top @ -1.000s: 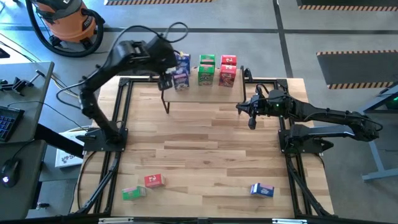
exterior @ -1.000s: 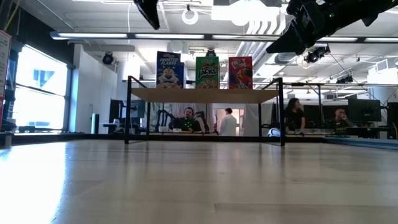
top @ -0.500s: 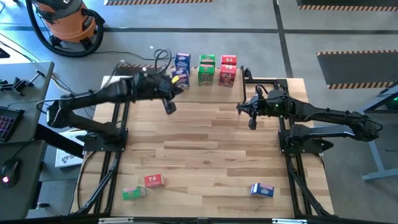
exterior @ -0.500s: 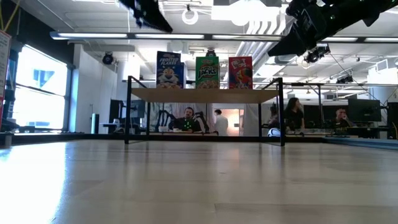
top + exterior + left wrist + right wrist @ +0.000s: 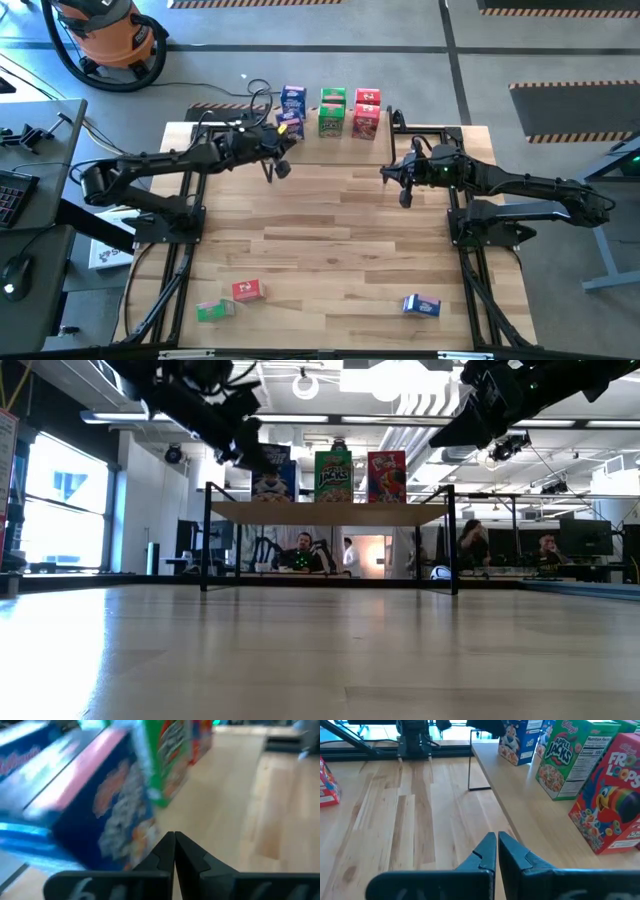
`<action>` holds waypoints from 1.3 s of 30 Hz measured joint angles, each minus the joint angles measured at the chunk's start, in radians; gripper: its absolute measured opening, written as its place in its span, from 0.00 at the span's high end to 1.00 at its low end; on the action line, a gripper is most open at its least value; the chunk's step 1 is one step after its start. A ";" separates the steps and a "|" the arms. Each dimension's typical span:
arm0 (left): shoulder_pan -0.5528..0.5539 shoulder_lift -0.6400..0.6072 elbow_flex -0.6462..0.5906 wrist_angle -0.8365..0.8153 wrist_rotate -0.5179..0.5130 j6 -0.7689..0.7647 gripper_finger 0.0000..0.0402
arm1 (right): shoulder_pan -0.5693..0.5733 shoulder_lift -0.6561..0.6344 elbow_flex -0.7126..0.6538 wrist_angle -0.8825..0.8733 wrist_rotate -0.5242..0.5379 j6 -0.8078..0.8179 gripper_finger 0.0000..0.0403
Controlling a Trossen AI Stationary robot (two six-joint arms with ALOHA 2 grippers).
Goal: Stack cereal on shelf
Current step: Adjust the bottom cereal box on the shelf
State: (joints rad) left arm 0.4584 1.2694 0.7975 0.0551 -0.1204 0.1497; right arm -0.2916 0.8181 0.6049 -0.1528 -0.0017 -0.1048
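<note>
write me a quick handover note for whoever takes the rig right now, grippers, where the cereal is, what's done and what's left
Left gripper: shut, empty, over the left part of the shelf, by the blue boxes.
Right gripper: shut, empty, hanging over the table near the shelf's right end, waiting.
On the shelf: three stacks in a row, blue, green, red. The wrist views show two boxes in each.
On the table, near edge: a green box and a red box close together at the left, a blue box at the right.
Done: six boxes shelved.
Left: those three loose boxes, probably one onto each matching stack.
</note>
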 joint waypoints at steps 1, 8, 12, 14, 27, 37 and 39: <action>0.014 0.010 0.000 0.001 -0.012 0.000 1.00 | 0.000 0.000 0.000 0.000 0.005 0.000 1.00; 0.069 0.061 0.000 0.029 -0.051 0.034 1.00 | 0.000 0.000 0.000 0.001 0.018 0.000 1.00; 0.089 0.085 0.000 0.059 -0.051 0.044 1.00 | 0.000 0.000 0.000 0.001 0.018 0.000 1.00; 0.093 0.092 0.000 0.065 -0.066 0.063 1.00 | 0.000 0.000 0.000 0.001 0.017 0.000 1.00; 0.035 -0.121 0.001 -0.171 -0.232 0.045 1.00 | 0.000 0.000 0.000 0.000 0.017 0.000 1.00; 0.163 -0.078 0.001 -0.094 -0.320 0.018 1.00 | 0.000 0.000 0.000 0.000 0.017 0.001 1.00; 0.185 -0.051 0.001 -0.038 -0.284 0.027 1.00 | 0.000 0.000 0.000 0.000 0.017 0.001 1.00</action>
State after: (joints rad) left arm 0.6429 1.2188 0.7982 0.0169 -0.4044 0.1765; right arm -0.2916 0.8181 0.6050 -0.1524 0.0151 -0.1038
